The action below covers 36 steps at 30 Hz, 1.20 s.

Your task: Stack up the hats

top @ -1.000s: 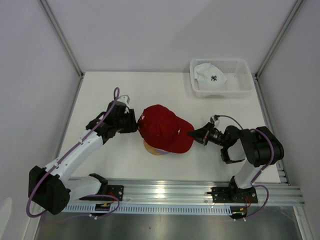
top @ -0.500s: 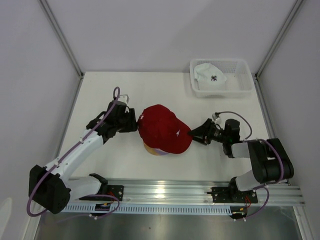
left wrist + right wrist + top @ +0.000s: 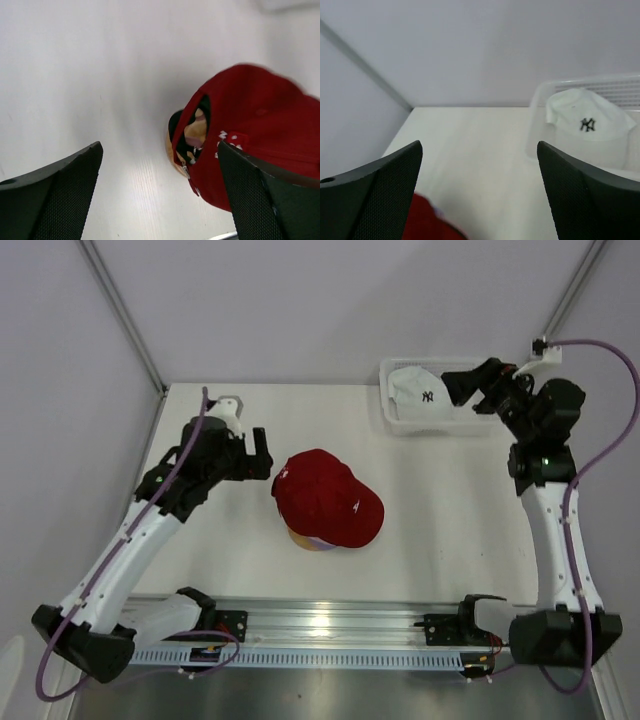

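From above, the red cap (image 3: 328,498) hides nearly all beneath it, leaving only slivers of a tan hat (image 3: 297,533) and a purple edge (image 3: 322,544) at its 6 o'clock; its emblem is too small to read. In the left wrist view its far rim is blurred and its 3 o'clock side runs off frame. In the right wrist view it is a blurred patch cut off at 7 o'clock, and the basket (image 3: 536,120) is clipped at 3 o'clock.

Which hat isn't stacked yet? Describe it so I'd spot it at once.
Find the far right corner of the table, where a white mesh basket stands. Inside it lies a white cap with a dark logo stitched on its front. Unlike the red cap at mid-table, it is pale and lies alone in the basket.
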Available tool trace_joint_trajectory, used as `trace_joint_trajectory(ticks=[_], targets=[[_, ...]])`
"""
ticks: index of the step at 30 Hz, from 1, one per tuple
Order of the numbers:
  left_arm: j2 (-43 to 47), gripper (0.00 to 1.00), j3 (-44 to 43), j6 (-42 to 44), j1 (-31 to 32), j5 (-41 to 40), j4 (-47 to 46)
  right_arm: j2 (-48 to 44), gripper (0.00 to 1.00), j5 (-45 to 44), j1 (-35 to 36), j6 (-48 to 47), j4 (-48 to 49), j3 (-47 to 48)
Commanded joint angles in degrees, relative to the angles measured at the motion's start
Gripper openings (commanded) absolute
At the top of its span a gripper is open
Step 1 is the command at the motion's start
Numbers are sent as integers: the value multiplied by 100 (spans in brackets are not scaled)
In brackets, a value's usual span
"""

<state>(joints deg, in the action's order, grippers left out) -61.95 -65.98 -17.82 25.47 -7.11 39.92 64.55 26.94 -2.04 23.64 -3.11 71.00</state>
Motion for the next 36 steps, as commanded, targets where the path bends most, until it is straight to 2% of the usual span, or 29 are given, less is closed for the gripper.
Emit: trace_joint_trajectory(ticks=[1, 3, 4, 6, 9, 12, 13, 15, 18, 21, 23, 28, 36], targets=[[438, 99, -846, 543, -78, -220, 253, 1555, 98, -628, -209, -649, -506, 586], [570, 100, -1074, 674, -165, -142, 244, 2120, 96, -811, -288, -816, -418, 966], [605, 99, -1110, 701, -200, -106, 183, 2688, 96, -909, -331, -782, -601, 1203], [641, 99, -1181, 771, -323, 25, 104, 3245, 92, -753, -437, -694, -612, 1880], [553, 99, -1216, 833, -481, 78, -11, 4238, 90, -646, -429, -641, -506, 2583], [299, 100, -1234, 833, -639, 201, 7, 5310, 90, -786, -350, -983, -988, 3698], [237, 100, -1242, 833, -666, 280, -2, 5574, 91, -821, -323, -1184, -1363, 4015], [61, 100, -1260, 807, -719, 307, -46, 6267, 99, -848, -279, -1344, -1639, 4804], [-132, 99, -1304, 807, -754, 404, -46, 6657, 99, -918, -148, -1721, -1352, 4985], [-264, 99, -1321, 807, -781, 369, -11, 6815, 99, -1347, 10, -2336, -1069, 4975], [-317, 99, -1321, 807, -790, 342, 7, 6956, 99, -1533, 134, -2801, -1129, 5142], [-528, 100, -1461, 833, -834, 290, 33, 7500, 99, -1876, 187, -3216, -1516, 5731], [-879, 100, -1734, 868, -851, 255, 182, 7923, 82, -2281, 336, -3436, -1437, 5890]])
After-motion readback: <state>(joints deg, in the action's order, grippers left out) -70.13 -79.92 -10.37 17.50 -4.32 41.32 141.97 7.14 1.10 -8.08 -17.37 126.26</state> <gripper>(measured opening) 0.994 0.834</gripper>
